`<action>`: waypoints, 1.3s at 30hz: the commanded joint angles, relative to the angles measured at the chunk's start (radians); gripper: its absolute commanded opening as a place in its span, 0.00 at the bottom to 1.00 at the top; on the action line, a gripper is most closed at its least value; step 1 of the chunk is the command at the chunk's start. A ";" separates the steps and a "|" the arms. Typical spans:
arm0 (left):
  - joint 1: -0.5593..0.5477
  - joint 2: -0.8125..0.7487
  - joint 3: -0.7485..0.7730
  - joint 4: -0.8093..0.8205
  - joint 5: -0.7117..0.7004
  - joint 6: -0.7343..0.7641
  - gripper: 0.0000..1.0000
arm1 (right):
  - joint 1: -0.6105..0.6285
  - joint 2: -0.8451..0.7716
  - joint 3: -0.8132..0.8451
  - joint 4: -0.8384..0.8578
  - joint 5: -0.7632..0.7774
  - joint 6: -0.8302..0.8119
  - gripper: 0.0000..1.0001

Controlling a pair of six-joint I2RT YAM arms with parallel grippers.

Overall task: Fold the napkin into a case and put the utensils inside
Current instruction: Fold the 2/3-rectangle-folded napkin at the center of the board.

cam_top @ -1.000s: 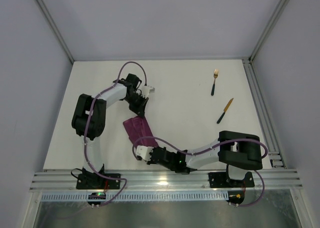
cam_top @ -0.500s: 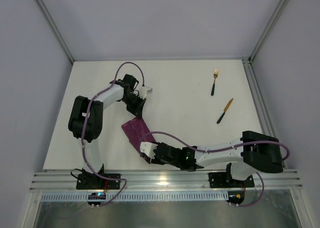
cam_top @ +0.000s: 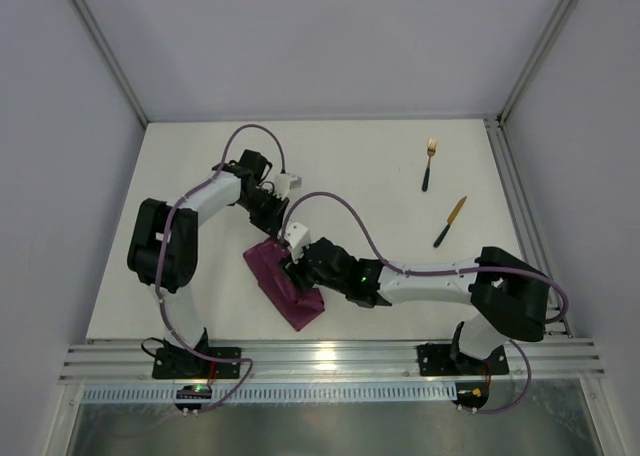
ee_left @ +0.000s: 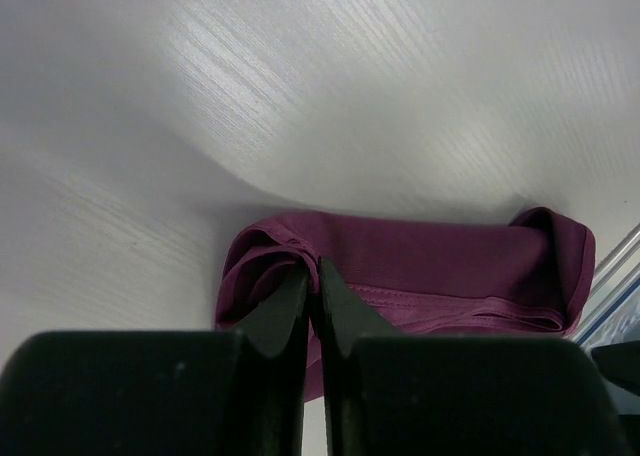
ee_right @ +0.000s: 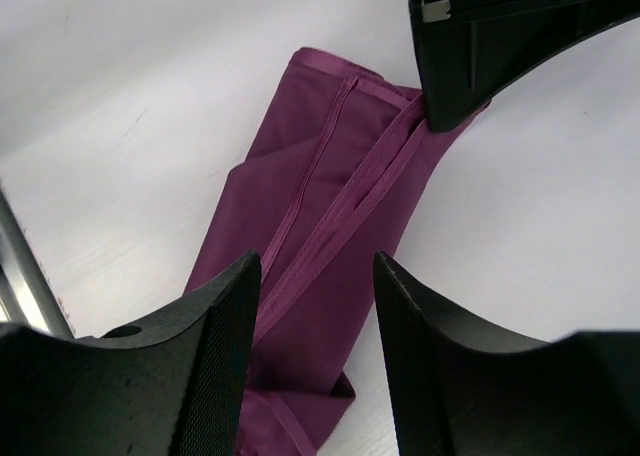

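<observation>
**White table, folded napkin pinched at one end, other gripper let go above it**

White tabletop (cam_top: 379, 313) inside pale grey walls. The napkin (cam_top: 292, 298) lies near the front left of centre, folded into a narrow purple strip that runs diagonally towards the front edge. The left gripper (ee_left: 312, 276) is clenched on the strip's far end, with a bunched corner of cloth nipped between its fingertips. The right gripper (ee_right: 317, 276) hangs over the middle of the strip with its jaws about half open, holding nothing, and the stitched hems are visible between its fingers. The fork (cam_top: 430, 162) and knife (cam_top: 450, 221) lie well apart from the cloth at the far right, untouched.

Risks: only one end is held, so a pull or lift by the left arm could drag the strip or let the loose layers spring open. If the right fingers come down across the hems, they may catch one layer and peel the fold apart.

A second ago the right gripper was almost shut and sat low by the strip's near end, close to the front edge. It has since opened and moved up over the middle, leaving the near end uncovered. The cutlery has not moved.
</observation>
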 commanded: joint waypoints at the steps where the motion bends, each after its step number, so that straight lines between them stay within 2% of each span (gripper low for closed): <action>1: 0.009 -0.057 -0.010 -0.001 0.040 0.022 0.06 | -0.004 0.089 0.083 0.098 0.120 0.112 0.54; 4: 0.012 -0.056 -0.015 -0.001 0.049 0.020 0.07 | -0.043 0.161 0.131 0.112 0.120 0.184 0.53; 16: 0.021 -0.048 -0.027 0.002 0.069 0.020 0.07 | -0.048 0.339 0.234 0.121 0.195 0.196 0.48; 19: 0.023 -0.048 -0.029 0.002 0.067 0.024 0.07 | -0.048 0.361 0.243 0.122 0.203 0.206 0.39; 20: 0.023 -0.047 -0.029 0.003 0.070 0.024 0.08 | -0.047 0.365 0.252 0.119 0.203 0.209 0.33; 24: 0.025 -0.044 -0.029 0.002 0.070 0.025 0.08 | -0.048 0.382 0.261 0.113 0.209 0.219 0.19; 26: 0.026 -0.041 -0.030 0.002 0.070 0.027 0.09 | -0.048 0.382 0.258 0.113 0.212 0.224 0.15; 30: 0.031 -0.039 -0.029 0.003 0.070 0.028 0.13 | -0.047 0.381 0.258 0.112 0.213 0.229 0.13; 32: 0.038 -0.036 -0.027 0.002 0.076 0.030 0.16 | -0.048 0.382 0.258 0.112 0.212 0.230 0.09; 34: 0.044 -0.034 -0.018 -0.004 0.098 0.031 0.24 | -0.047 0.391 0.261 0.112 0.212 0.236 0.04; 39: 0.089 -0.056 0.025 -0.055 0.141 0.051 0.36 | -0.047 0.407 0.261 0.109 0.213 0.248 0.04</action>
